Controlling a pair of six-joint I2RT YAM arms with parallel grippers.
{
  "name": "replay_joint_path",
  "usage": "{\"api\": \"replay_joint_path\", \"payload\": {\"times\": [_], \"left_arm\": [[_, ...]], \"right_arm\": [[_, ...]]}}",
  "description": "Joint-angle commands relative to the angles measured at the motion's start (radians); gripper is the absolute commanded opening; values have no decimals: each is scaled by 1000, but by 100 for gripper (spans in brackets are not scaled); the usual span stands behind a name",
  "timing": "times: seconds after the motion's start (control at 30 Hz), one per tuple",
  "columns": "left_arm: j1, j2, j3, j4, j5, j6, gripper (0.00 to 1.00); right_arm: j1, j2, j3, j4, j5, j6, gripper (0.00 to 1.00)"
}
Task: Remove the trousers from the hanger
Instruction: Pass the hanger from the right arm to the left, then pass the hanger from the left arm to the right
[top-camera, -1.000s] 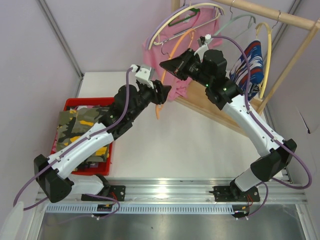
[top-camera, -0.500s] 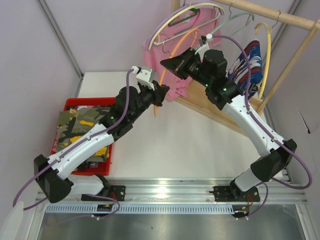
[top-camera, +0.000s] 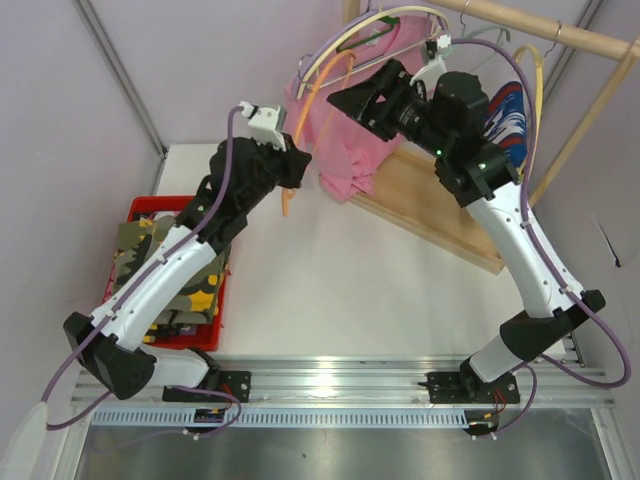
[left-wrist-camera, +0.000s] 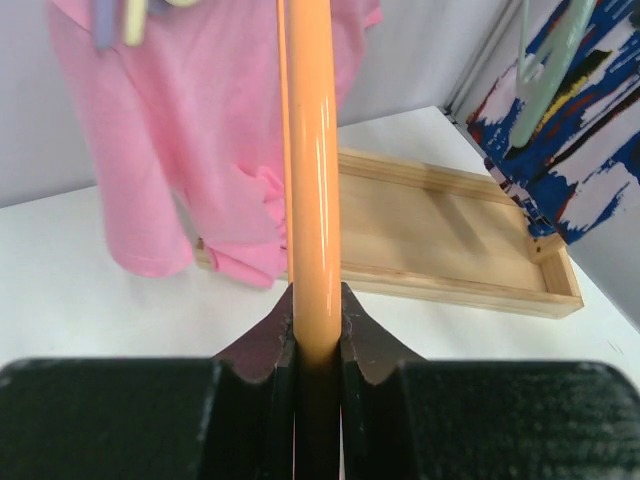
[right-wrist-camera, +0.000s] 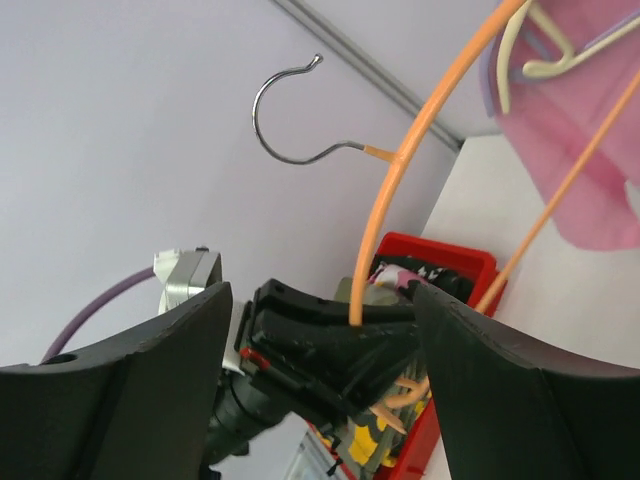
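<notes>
Clamping the orange hanger (left-wrist-camera: 308, 150), the left gripper (left-wrist-camera: 316, 330) was closed on it; the right gripper (right-wrist-camera: 320, 292) was spread wide. In the red bin (top-camera: 175, 205), at left, camouflage trousers (top-camera: 160, 250) were piled; printed trousers (top-camera: 505, 110) were hung upper right.

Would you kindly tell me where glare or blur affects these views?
Left wrist: a glare streak runs down the orange hanger clamped in the left tool. Right wrist: the right tool has dark, soft-edged fingers. Top external: the aluminium rail glints.
</notes>
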Motion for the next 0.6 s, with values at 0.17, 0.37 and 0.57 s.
{"api": "replay_joint_path", "payload": {"times": [0.17, 0.37, 0.57], "left_arm": [[47, 100, 281, -201, 253, 148, 0], [47, 216, 465, -275, 336, 205, 0], [47, 439, 796, -417, 309, 275, 0]], "right_arm": [[-22, 3, 322, -296, -41, -268, 83], [-36, -101, 360, -479, 188, -499, 84], [-62, -302, 179, -543, 499, -620, 86]]}}
